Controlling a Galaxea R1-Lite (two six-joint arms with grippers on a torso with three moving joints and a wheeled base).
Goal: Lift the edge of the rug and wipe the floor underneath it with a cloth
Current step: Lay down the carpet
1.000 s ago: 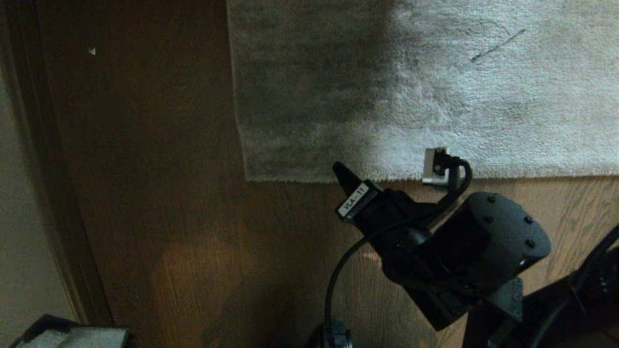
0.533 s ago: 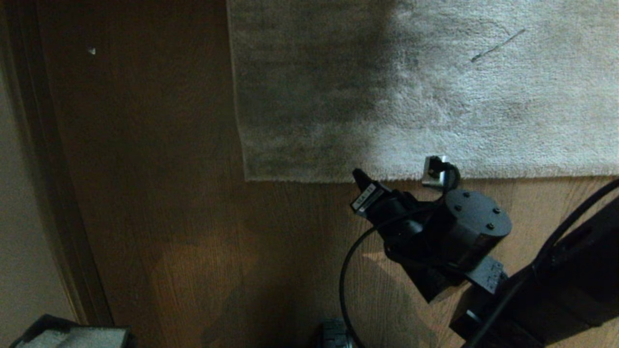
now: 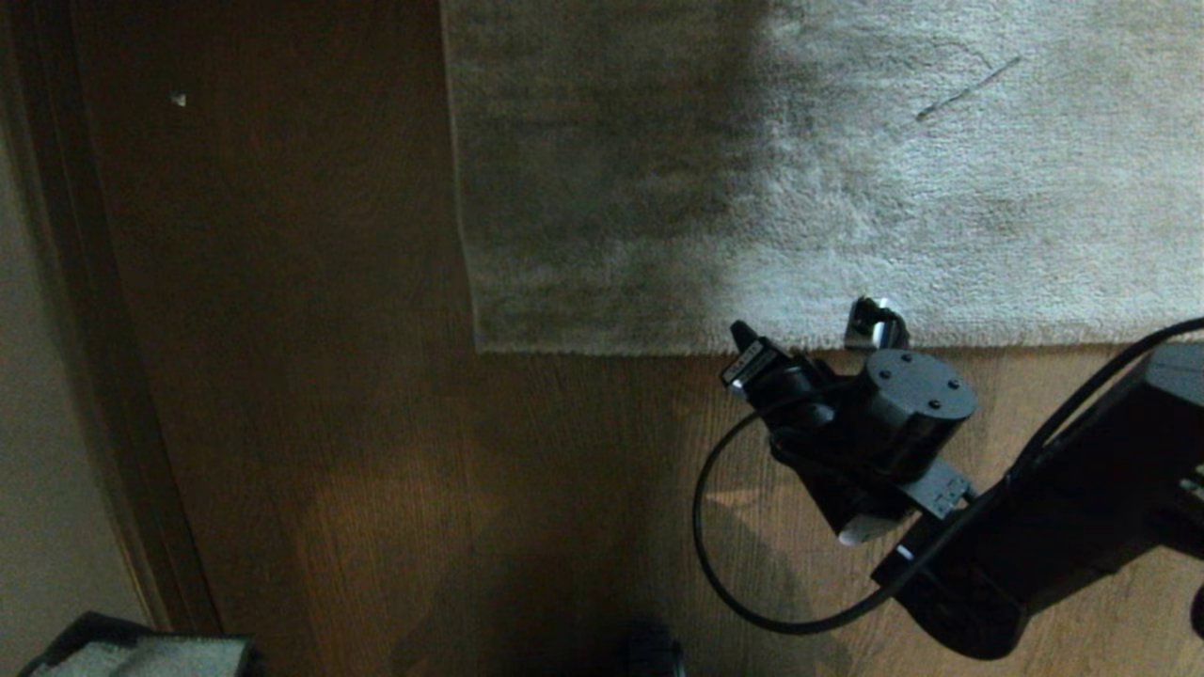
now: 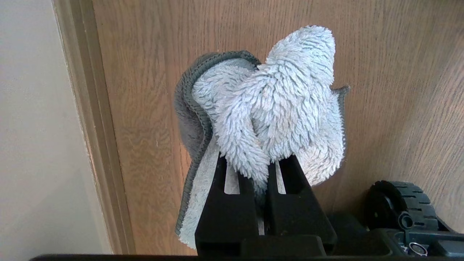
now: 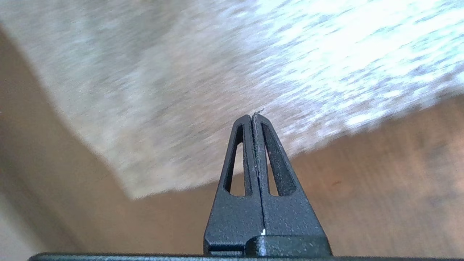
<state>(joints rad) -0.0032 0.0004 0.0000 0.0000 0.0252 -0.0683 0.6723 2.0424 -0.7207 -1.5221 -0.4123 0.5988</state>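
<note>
**A:** What is the robot doing at this moment?

**B:** The right gripper (image 3: 741, 331) is reaching over the brown wood floor (image 3: 376, 451) toward the rug edge (image 3: 658, 346), the near border of a large pale grey plush rug. Its tip is sitting right at that border, a little way along from the rug's corner (image 3: 482, 348). Its fingers are pressed together with nothing between them, and the rug is lying flat.

**A:** And the cloth?

**B:** The left gripper (image 4: 261, 170) is holding it. The two black fingers are clamped on a bunched, fluffy white cloth (image 4: 275, 105) with a darker grey stitched hem. That arm is hanging low beside the robot's base, close to a pale wall and a wooden baseboard (image 4: 94, 127), with a black wheel (image 4: 398, 197) near it.

**A:** Which step is this?

**B:** It looks like the approach to the lift; no wiping is happening yet. The next move probably calls for the right fingers to part, slip one under the border, and pinch before raising it.

**A:** Any writing?

**B:** A small white label (image 3: 745, 367) is showing on the right gripper, but it is too small to read here.
</note>
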